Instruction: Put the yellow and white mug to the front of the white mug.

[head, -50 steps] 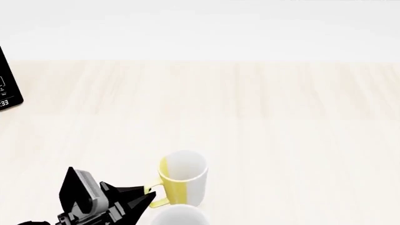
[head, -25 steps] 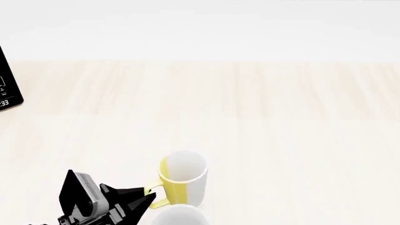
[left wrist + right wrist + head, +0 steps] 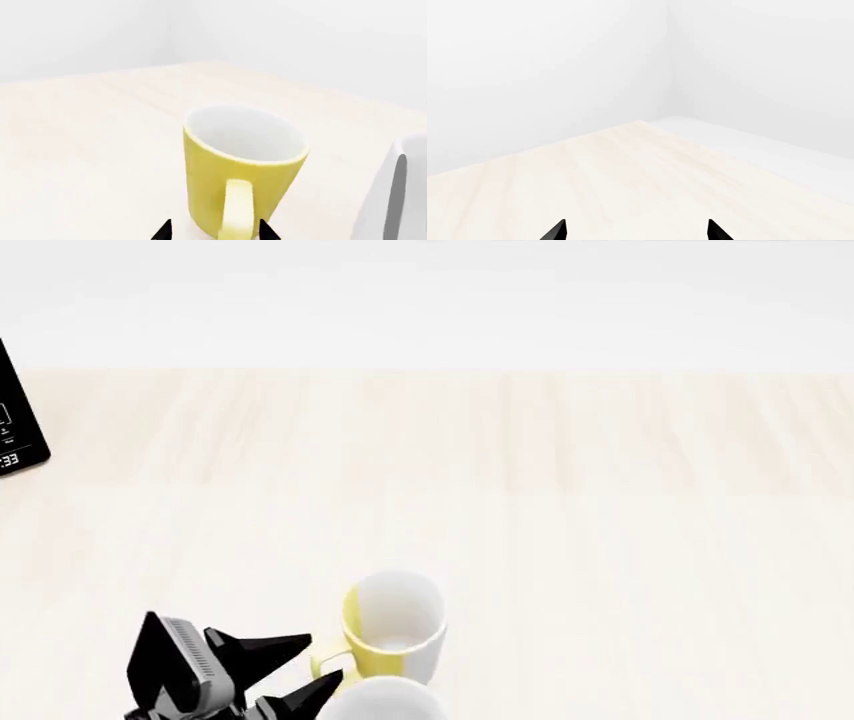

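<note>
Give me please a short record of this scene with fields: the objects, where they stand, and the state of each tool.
yellow and white mug: upright on table, handle toward left tool
white mug: only rim visible, at head view's bottom edge, just below the yellow and white mug
left tool: open, fingertips either side of the yellow handle
right tool: open, holds nothing
dark device: table's far left edge

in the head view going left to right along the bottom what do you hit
left gripper → yellow and white mug. The white mug at the bottom edge overlaps both, so it is left out.
</note>
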`<state>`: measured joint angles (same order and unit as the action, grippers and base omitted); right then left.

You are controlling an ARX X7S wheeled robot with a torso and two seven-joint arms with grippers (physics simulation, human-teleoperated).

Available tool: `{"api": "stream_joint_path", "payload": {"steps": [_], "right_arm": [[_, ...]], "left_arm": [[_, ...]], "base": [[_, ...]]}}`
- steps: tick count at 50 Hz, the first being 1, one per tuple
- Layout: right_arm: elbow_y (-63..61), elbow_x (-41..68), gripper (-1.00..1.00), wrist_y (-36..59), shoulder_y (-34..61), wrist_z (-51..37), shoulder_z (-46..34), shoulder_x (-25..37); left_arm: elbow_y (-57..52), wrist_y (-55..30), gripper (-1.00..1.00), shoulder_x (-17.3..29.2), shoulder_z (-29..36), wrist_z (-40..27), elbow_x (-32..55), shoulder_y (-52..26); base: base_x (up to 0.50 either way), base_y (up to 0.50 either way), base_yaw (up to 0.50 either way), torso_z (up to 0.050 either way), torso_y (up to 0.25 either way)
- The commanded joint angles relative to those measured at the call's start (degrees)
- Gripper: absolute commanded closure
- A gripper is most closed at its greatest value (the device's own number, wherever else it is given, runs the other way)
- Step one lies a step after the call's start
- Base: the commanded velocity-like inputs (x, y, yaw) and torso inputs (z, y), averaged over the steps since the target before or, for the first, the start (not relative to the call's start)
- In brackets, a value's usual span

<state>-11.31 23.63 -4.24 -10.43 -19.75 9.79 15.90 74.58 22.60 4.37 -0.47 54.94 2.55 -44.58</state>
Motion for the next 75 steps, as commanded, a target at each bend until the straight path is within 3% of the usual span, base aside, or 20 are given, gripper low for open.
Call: {"api": "stream_joint_path", "payload": {"steps": [1,19,48,50,54,62,69,75], "right_arm": [[0.10,0.11,-1.00,-0.10,0.02,-0.12,-0.19,0.14],[0.29,0.33,-1.00,-0.29,0.02,-0.33,-0.40,0.35],[0.37,0.56,-1.00,-0.54,-0.02,-0.77,-0.68,0.69],[0.28,0.59,-1.00,-0.57,-0.07,-0.81,-0.67,0.72],[0.05,0.58,-1.00,-0.68,-0.19,-0.83,-0.75,0.78],[-0.56,0.85,-1.00,-0.88,-0.61,-1.02,-0.57,0.93],[-1.76,0.75,-1.00,-0.99,-1.25,-1.37,-0.58,1.05],[-2.75,0.33,-1.00,-1.23,-1.70,-1.62,-0.84,1.07]], "left_arm": [[0.38,-0.31,-1.00,-0.06,-0.84,0.17,-1.35,0.27],[0.38,-0.86,-1.00,0.04,-3.05,1.56,-0.82,0.16],[-0.86,-5.36,-1.00,-0.31,-13.15,15.66,6.80,-1.43],[-3.91,-6.92,-1.00,-0.62,-13.72,15.39,7.57,-0.38],[-22.16,-15.55,-1.00,-2.34,-14.16,13.65,9.74,6.58],[-40.52,-24.79,-1.00,-2.32,-13.66,10.74,12.68,13.11],[-49.62,-20.92,-1.00,-2.89,-15.09,5.25,12.89,19.05],[-60.76,-25.21,-1.00,-2.85,-15.75,4.58,18.78,25.16]], "base": [[0.00,0.00,0.00,0.000,0.000],[0.00,0.00,0.00,0.000,0.000],[0.00,0.00,0.00,0.000,0.000],[0.00,0.00,0.00,0.000,0.000],[0.00,0.00,0.00,0.000,0.000],[0.00,0.00,0.00,0.000,0.000],[0.00,0.00,0.00,0.000,0.000],[0.00,0.00,0.00,0.000,0.000]]}}
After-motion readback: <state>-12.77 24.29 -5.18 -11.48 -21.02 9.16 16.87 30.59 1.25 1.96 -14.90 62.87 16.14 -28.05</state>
